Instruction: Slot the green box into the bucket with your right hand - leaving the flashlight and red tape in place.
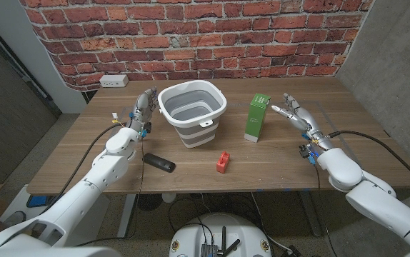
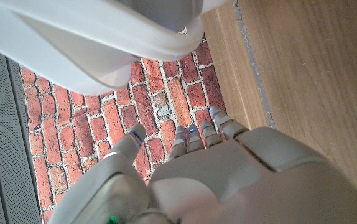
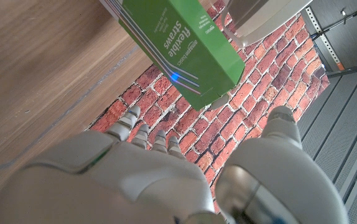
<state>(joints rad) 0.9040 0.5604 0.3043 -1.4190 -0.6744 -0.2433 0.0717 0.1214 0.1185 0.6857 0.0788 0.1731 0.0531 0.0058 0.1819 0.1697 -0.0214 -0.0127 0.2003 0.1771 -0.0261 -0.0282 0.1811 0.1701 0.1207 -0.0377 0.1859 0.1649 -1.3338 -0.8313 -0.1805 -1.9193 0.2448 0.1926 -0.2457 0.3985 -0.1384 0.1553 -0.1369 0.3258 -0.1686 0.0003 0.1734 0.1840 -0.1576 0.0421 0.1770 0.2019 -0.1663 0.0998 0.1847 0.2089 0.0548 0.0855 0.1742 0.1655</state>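
With our right hand (image 1: 296,114) spread and holding nothing just beside the green box (image 1: 256,118), which stands upright next to the bucket (image 1: 193,112), we judge a clumsy sideways grasp could topple it.

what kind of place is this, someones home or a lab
Most likely a robot lab or test room, not a home: a brick-pattern backdrop hangs behind a plain wooden table, a power strip sits on it, and cables trail from both arms.
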